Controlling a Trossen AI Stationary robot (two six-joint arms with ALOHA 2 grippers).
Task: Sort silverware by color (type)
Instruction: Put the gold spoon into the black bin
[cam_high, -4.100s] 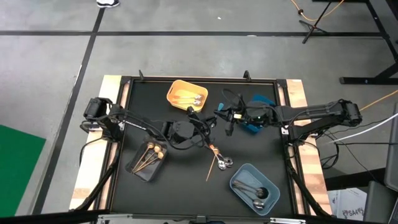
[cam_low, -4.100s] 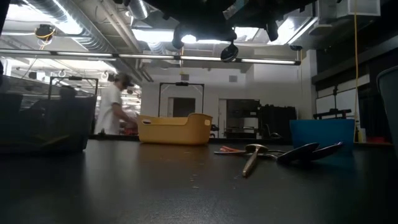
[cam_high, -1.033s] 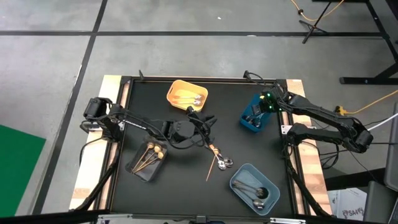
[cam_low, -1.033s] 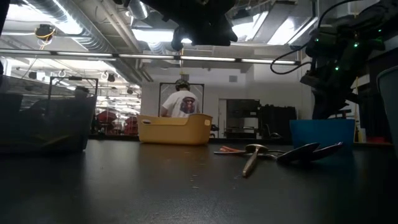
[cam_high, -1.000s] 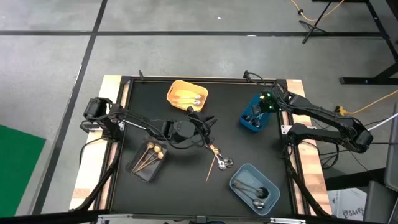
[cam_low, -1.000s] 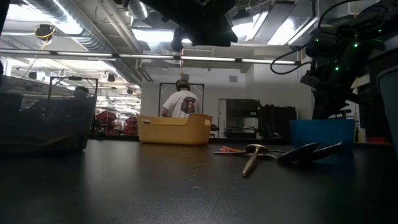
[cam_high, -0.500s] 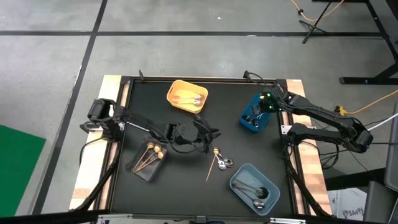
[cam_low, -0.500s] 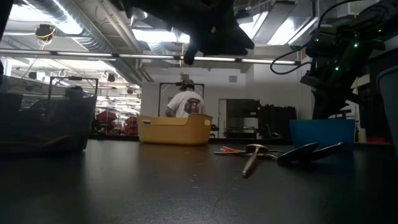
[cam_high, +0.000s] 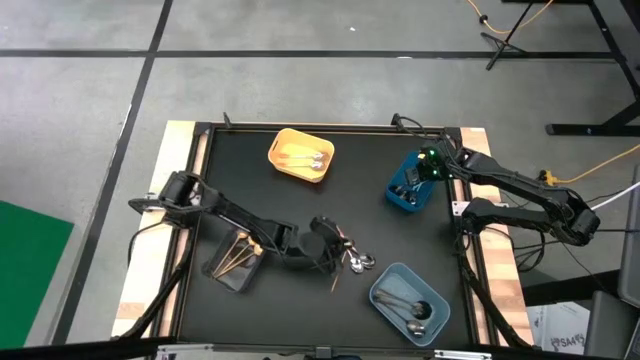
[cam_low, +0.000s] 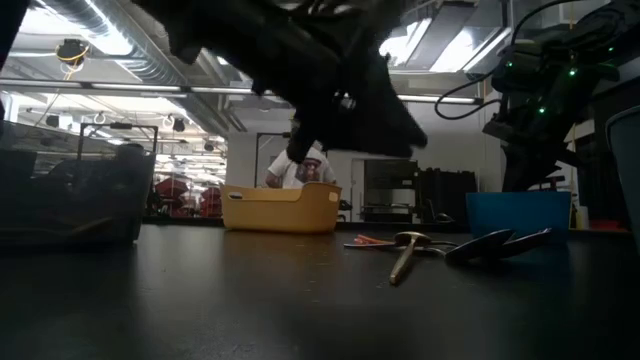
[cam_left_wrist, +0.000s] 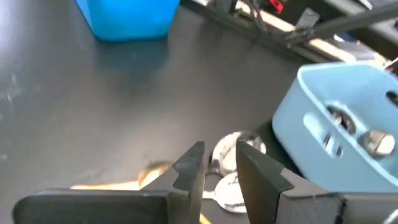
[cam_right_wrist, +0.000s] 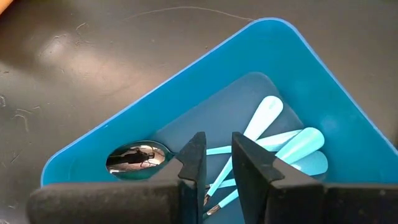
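The left pincer (cam_left_wrist: 219, 160) hangs with its fingers slightly parted and empty just above the loose spoons (cam_high: 357, 263) lying mid-bench beside the grey-blue bin (cam_high: 384, 283). The right pincer (cam_right_wrist: 214, 163), narrowly open and empty, hovers over blue-handled spoons (cam_right_wrist: 273, 144) in the blue bin (cam_high: 399, 176), far right.

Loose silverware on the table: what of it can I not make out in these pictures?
- Left wrist view: the left claw hides most of the gold spoon and part of the silver spoons.
- High view: the left arm covers part of the pile; its pieces are too small to count.
- Low view: the pile lies edge-on and overlapping; colours are unclear.
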